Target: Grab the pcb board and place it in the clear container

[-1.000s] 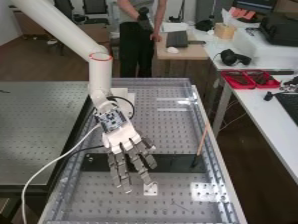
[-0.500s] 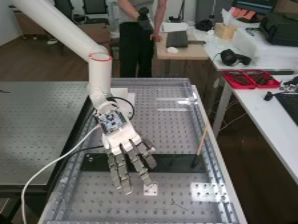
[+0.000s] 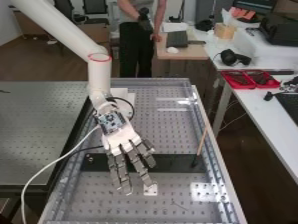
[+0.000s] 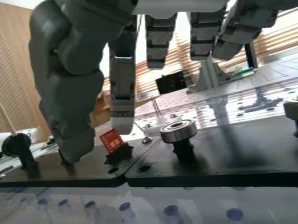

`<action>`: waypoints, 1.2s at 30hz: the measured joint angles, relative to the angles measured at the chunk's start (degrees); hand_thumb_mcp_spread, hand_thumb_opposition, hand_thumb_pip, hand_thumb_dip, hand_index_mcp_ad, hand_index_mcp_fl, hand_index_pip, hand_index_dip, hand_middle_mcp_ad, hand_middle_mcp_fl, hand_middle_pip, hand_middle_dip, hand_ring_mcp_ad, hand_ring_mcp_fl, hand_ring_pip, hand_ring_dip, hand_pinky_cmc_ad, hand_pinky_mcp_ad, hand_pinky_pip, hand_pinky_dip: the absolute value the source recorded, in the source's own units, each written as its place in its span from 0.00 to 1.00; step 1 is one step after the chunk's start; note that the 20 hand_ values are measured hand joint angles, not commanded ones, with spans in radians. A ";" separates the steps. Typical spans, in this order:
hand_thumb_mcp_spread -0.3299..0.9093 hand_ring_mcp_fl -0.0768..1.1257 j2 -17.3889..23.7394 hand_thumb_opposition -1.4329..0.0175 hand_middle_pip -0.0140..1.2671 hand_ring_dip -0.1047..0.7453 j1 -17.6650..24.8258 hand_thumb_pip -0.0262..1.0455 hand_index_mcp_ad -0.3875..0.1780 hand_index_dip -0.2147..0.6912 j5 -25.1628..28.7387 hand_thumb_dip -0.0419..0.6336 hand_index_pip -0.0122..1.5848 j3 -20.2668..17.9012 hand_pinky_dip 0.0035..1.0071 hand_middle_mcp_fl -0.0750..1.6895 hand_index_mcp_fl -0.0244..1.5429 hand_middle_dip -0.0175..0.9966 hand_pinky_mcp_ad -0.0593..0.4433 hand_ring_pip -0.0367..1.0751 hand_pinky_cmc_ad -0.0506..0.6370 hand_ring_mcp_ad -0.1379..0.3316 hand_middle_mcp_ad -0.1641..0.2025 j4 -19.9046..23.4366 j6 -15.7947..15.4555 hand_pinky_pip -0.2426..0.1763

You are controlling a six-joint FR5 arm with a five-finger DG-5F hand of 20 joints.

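The hand is over the middle of the perforated bench, its fingers straight and spread above a long black strip. In the wrist view the hand hangs with relaxed fingers and holds nothing. A small red board with pale marks, seemingly the pcb board, stands tilted in a black holder below the fingers, not visibly touched by them. Bright rectangular glints lie on the bench's far part; I cannot tell whether they belong to the clear container.
A metal bearing sits on a black peg beside the red board. A stick with a pale orange handle leans at the strip's right end. Nearer lies a small white plate. Red trays stand on the side table.
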 joint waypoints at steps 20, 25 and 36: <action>0.78 0.09 -0.38 0.41 0.12 0.12 -0.62 0.37 0.41 0.63 -0.83 0.37 0.70 0.24 0.18 0.08 0.38 0.15 0.42 0.11 0.43 0.70 0.48 0.78 -0.91 0.37; 0.78 0.09 -0.38 0.40 0.12 0.12 -0.73 0.37 0.41 0.63 -1.01 0.37 0.70 0.36 0.18 0.08 0.38 0.15 0.42 0.11 0.43 0.69 0.48 0.37 -0.31 0.37; 0.78 0.10 -0.89 0.41 0.12 0.12 -1.07 0.37 0.40 0.65 -1.53 0.37 0.70 0.99 0.18 0.08 0.38 0.15 0.42 0.11 0.45 0.69 0.47 -0.22 0.22 0.37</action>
